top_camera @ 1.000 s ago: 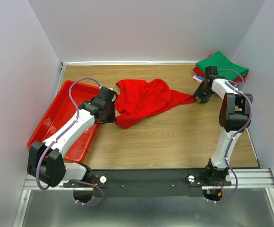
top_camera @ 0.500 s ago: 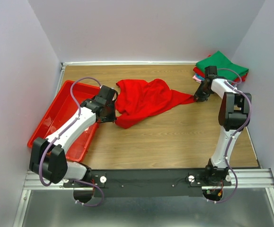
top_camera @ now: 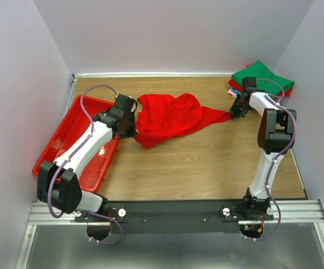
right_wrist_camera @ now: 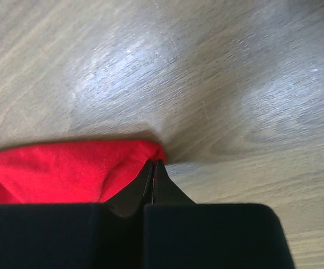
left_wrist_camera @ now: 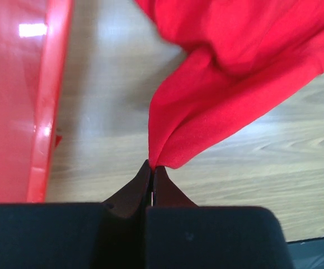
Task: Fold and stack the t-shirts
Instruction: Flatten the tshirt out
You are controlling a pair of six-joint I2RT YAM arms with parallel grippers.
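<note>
My left gripper [left_wrist_camera: 151,166] is closed tight on a corner of the red t-shirt [top_camera: 170,117]. The cloth is drawn to a point between the tips, just beside the red tray [top_camera: 61,147] at the table's [top_camera: 206,168] left edge. My right gripper [right_wrist_camera: 153,163] is closed too, pinching the very end of the cloth near the right edge; how much it has, I cannot tell. The shirt lies crumpled mid-table, its neck lost in folds. The folded stack [top_camera: 262,75] in the far right corner is partly behind my right arm: green on top, red and pink slivers below.
</note>
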